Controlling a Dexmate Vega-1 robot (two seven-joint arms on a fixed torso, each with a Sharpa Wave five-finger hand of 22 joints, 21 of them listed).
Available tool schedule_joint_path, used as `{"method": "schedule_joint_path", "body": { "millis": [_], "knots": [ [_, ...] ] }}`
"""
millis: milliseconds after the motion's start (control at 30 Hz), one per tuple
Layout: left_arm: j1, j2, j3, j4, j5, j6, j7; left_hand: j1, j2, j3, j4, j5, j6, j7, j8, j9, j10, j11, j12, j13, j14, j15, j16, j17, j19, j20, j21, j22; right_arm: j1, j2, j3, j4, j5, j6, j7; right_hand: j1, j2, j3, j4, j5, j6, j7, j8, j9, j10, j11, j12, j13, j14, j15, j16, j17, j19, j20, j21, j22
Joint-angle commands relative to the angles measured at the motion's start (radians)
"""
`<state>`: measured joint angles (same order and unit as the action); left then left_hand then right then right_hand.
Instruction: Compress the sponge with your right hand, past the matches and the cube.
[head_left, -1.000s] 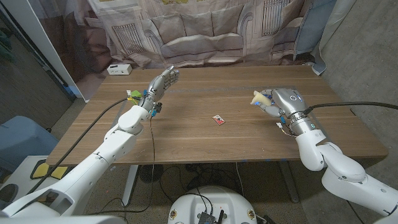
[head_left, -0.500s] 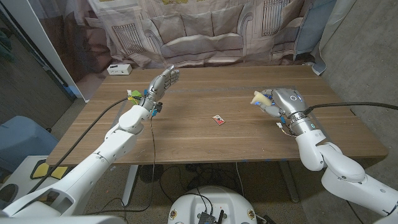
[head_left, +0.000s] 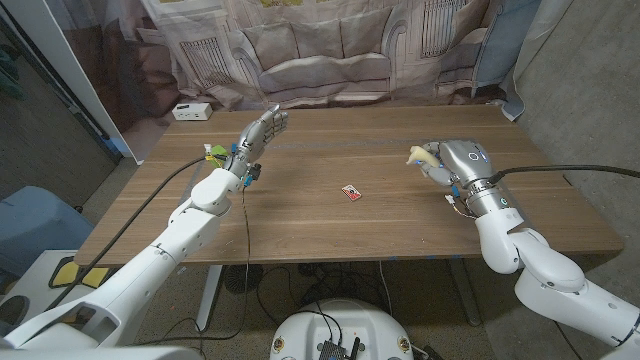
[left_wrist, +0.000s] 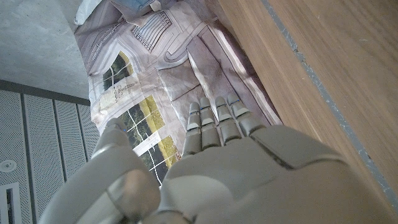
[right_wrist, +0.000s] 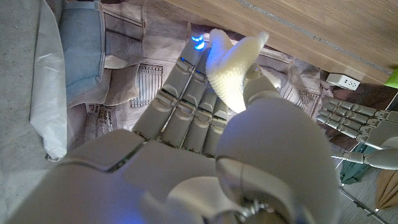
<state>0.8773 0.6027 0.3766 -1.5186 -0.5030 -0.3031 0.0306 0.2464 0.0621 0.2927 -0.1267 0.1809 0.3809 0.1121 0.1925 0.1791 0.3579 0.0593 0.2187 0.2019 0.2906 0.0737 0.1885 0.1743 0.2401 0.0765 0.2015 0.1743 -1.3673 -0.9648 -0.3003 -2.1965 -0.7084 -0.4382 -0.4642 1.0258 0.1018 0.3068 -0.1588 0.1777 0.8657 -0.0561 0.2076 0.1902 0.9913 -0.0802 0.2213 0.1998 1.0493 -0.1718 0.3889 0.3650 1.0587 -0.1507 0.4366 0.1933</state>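
Note:
My right hand (head_left: 452, 165) is raised over the right part of the wooden table (head_left: 330, 215) and grips a pale yellow sponge (head_left: 420, 157), squeezed and folded between its fingers. In the right wrist view the sponge (right_wrist: 233, 68) juts out bent from my right hand (right_wrist: 205, 155). A small red matchbox (head_left: 351, 192) lies near the table's middle, left of that hand. A green and yellow cube (head_left: 214, 153) sits at the left edge, partly behind my left arm. My left hand (head_left: 260, 134) is held above the table with fingers straight and together, holding nothing; the left wrist view shows this hand (left_wrist: 211, 162) likewise.
A white power strip (head_left: 191, 111) lies at the table's far left corner. A printed curtain (head_left: 330, 50) hangs behind the table. A cable (head_left: 246, 215) dangles from my left wrist over the table's front left part.
The sponge in my right hand looks slightly more squeezed than a second ago. My left arm has not moved.

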Motion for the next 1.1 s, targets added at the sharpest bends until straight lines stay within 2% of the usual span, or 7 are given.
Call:
{"method": "schedule_joint_path", "body": {
  "millis": [33,167,333,700,900,1000,1100],
  "knots": [
    [-0.002,0.001,-0.002,0.001,0.0,0.002,0.0,0.006,-0.001,0.009,-0.001,-0.001,0.011,-0.001,0.0,0.002,0.009,0.006,0.0,0.003,0.01,0.002,0.002,0.005,0.005,0.002,-0.001,0.005,0.014,0.02,-0.02,-0.003,-0.029,-0.048,0.002,0.038,0.017,0.015,-0.008,0.005,0.033,-0.013,0.012,0.004,0.023,-0.024,0.009,0.0,0.031,-0.053,0.009,0.001,0.02,-0.01,0.017,0.005],
    [0.0,0.002,-0.005,0.002,-0.003,0.001,-0.001,0.006,-0.001,0.009,-0.001,-0.001,0.011,0.0,-0.001,0.002,0.009,0.007,0.0,0.003,0.01,0.003,0.002,0.005,0.005,0.003,-0.001,0.005,0.016,0.021,-0.021,-0.002,-0.027,-0.046,-0.003,0.058,0.024,0.021,-0.011,0.005,0.052,-0.02,0.016,0.004,0.044,-0.035,0.015,0.0,0.059,-0.057,0.014,0.001,0.033,-0.022,0.028,0.007],
    [0.002,0.006,-0.008,-0.001,-0.003,0.0,0.001,0.006,-0.001,0.009,-0.001,-0.001,0.012,0.0,0.0,0.002,0.011,0.008,0.0,0.003,0.011,0.003,0.002,0.005,0.006,0.002,-0.001,0.005,0.017,0.02,-0.02,0.001,-0.02,-0.034,-0.011,0.111,0.05,0.049,-0.016,0.012,0.093,-0.029,0.025,0.007,0.063,-0.035,0.017,0.001,0.099,-0.059,0.02,0.011,0.037,-0.026,0.048,0.012],
    [0.001,0.011,-0.011,-0.004,-0.004,-0.001,-0.005,0.006,-0.001,0.009,-0.001,-0.001,0.016,0.004,0.0,0.002,0.014,0.01,0.001,0.003,0.016,0.003,0.003,0.005,0.01,0.005,0.0,0.005,0.012,0.024,-0.004,-0.016,0.022,-0.037,0.014,0.128,0.044,0.052,-0.006,0.002,0.18,-0.029,0.045,0.007,0.13,-0.025,0.037,0.003,0.149,-0.06,0.026,0.025,0.057,-0.031,0.084,0.017],
    [0.004,0.015,-0.014,-0.008,-0.005,0.0,-0.004,0.006,-0.001,0.009,-0.001,-0.001,0.018,0.003,0.0,0.002,0.014,0.009,0.0,0.003,0.017,0.003,0.003,0.005,0.011,0.005,0.0,0.005,0.016,0.017,-0.014,-0.021,0.001,-0.052,0.019,0.128,0.041,0.052,-0.002,-0.001,0.18,-0.034,0.041,0.006,0.124,-0.033,0.032,0.004,0.142,-0.054,0.013,0.02,0.049,-0.027,0.088,0.018],
    [0.004,0.016,-0.015,-0.008,-0.006,-0.001,-0.005,0.006,-0.001,0.009,-0.001,-0.001,0.018,0.002,0.0,0.002,0.015,0.005,0.001,0.003,0.017,0.002,0.003,0.005,0.011,0.005,0.0,0.005,0.024,0.001,-0.028,-0.021,-0.028,-0.062,0.032,0.122,0.036,0.051,0.002,0.0,0.168,-0.039,0.032,0.007,0.119,-0.032,0.028,0.004,0.118,-0.051,-0.006,0.015,0.027,-0.018,0.086,0.018],
    [0.005,0.016,-0.016,-0.007,-0.007,-0.003,-0.007,0.006,-0.001,0.009,-0.001,-0.001,0.018,0.002,0.0,0.002,0.014,0.007,0.0,0.003,0.018,0.003,0.003,0.005,0.011,0.005,0.0,0.005,0.029,-0.006,-0.036,-0.025,-0.039,-0.073,0.053,0.103,0.031,0.045,0.014,0.001,0.164,-0.037,0.025,0.008,0.118,-0.034,0.022,0.004,0.057,-0.041,-0.049,-0.001,-0.015,-0.01,0.081,0.016]
  ]
}}
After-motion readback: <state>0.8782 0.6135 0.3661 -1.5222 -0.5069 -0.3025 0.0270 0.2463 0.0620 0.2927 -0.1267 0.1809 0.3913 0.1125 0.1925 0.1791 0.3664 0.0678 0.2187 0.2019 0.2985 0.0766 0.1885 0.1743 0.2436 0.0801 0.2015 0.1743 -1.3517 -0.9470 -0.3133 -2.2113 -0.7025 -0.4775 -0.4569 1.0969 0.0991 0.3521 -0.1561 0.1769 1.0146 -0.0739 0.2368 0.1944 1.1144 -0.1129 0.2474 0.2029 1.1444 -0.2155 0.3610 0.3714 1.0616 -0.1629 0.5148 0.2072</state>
